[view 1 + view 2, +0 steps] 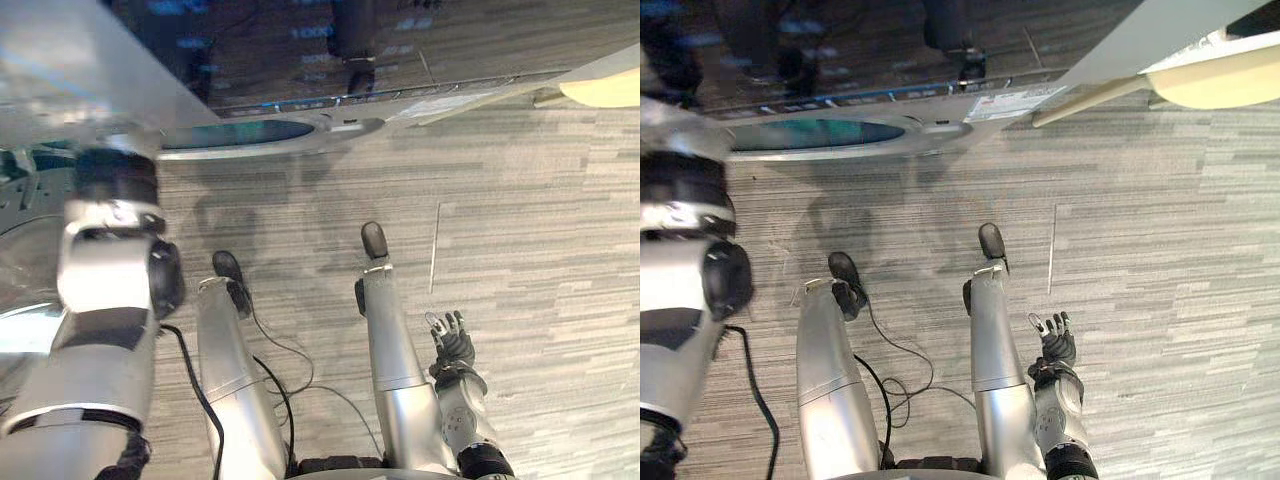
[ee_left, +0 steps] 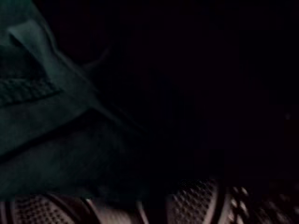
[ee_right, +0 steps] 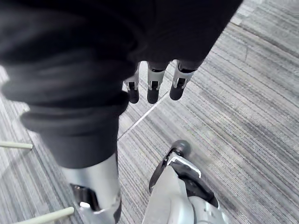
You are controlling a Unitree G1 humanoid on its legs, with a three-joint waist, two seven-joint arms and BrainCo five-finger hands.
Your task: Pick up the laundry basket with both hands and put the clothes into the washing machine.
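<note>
My left arm (image 1: 110,270) reaches from the lower left into the washing machine (image 1: 25,210) at the left edge, and its hand is hidden inside. In the left wrist view a dark green cloth (image 2: 42,107) lies in the dark drum, above the drum's perforated metal wall (image 2: 196,200). My right hand (image 1: 452,345) hangs low at my right side over the floor. Its fingers (image 3: 152,88) are straight and relaxed, holding nothing.
The machine's round door (image 1: 250,133) with tinted glass stands swung out over the striped grey carpet ahead. A pale wooden table top (image 1: 1220,80) juts in at the far right, and thin pale legs (image 3: 14,145) stand on the floor near my right hand.
</note>
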